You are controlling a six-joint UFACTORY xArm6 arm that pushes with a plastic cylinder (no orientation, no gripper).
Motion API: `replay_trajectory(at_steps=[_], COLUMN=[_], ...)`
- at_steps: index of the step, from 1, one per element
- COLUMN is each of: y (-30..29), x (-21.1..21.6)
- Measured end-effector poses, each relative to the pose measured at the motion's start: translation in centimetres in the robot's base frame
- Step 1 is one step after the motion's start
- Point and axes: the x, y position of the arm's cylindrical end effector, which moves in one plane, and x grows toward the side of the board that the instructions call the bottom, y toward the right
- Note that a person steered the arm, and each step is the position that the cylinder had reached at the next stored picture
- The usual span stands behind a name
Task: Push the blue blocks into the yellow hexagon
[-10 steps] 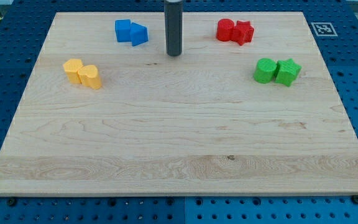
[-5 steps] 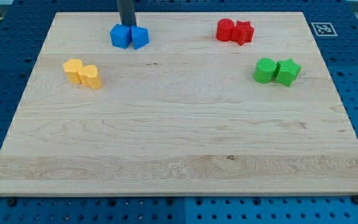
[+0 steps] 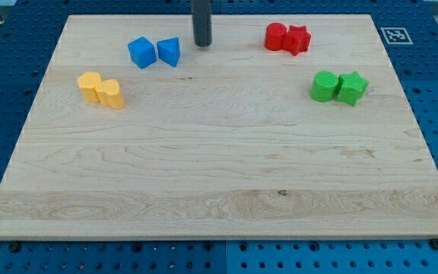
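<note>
Yellow hexagon (image 3: 89,85): at the view's left, on the wooden bench (image 3: 219,175), touching a yellow heart-shaped block (image 3: 110,93) just to its right.
Blue cube (image 3: 141,52): upper left of the bench, up and to the right of the yellow pair and well apart from it.
Blue wedge-shaped block (image 3: 169,51): just right of the blue cube, with a thin gap between the two.
My tip (image 3: 202,45): near the view's top edge, just right of the blue wedge and apart from it; it touches no block.
Tool: a plain dark rod with no jaws, so there is nothing to stand wide or narrow, and it holds nothing.
Red pair: a red cylinder (image 3: 276,36) touching a red star-like block (image 3: 298,39), upper right, well right of the tip.
Green pair: a green cylinder (image 3: 325,86) touching a green block (image 3: 352,87) whose shape I cannot make out, below the red pair.
Marker tag (image 3: 393,34): black-and-white square at the bench's top right corner.
</note>
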Motion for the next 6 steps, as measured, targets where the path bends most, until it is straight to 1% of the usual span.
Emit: replay_trajectory(at_steps=[1,2,3,4,5,6], y=[-1.6,-5.4,-9.0,-11.0,-11.5,-11.7], x=[0.1,1.3,1.3,0.8,0.8,3.0])
